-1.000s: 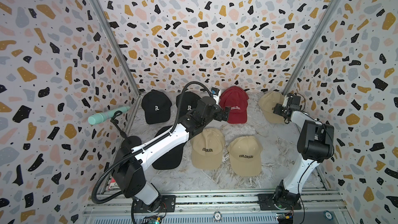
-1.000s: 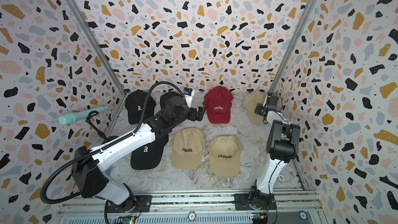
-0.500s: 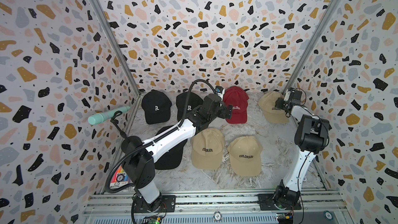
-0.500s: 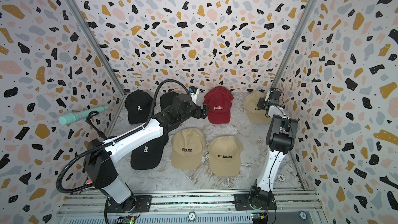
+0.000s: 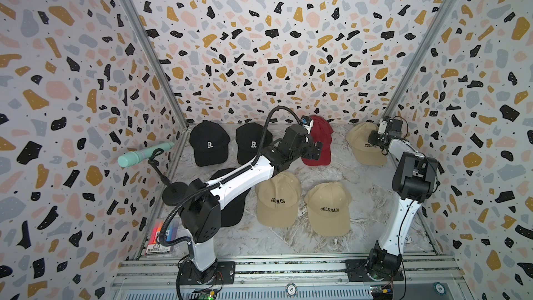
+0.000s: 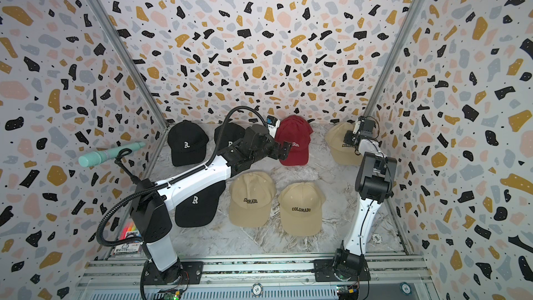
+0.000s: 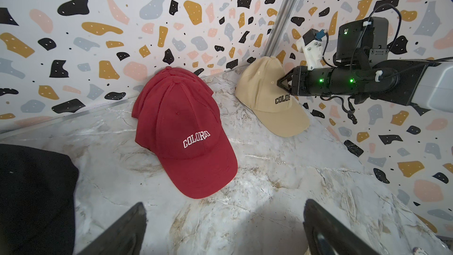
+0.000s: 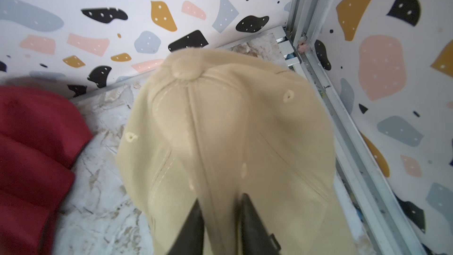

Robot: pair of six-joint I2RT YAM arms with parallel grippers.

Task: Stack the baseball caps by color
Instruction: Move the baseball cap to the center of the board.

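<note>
Right wrist: pinching far tan cap (image 8: 220,118) with right gripper (image 8: 220,198), probably to stack it, with left gripper (image 7: 223,204) splayed by red caps (image 7: 181,118)

The walls (image 5: 259,38) show a terrazzo pattern of black, mustard, pink and grey-blue chips on white. The floor (image 5: 370,197) is white-grey marble. The black caps (image 5: 209,142) bear a white R. The red caps (image 7: 181,128) have white lettering. The corner cap (image 7: 264,89) and the front caps (image 5: 328,209) are tan with black lettering. The microphone (image 5: 144,153) is mint green.
</note>
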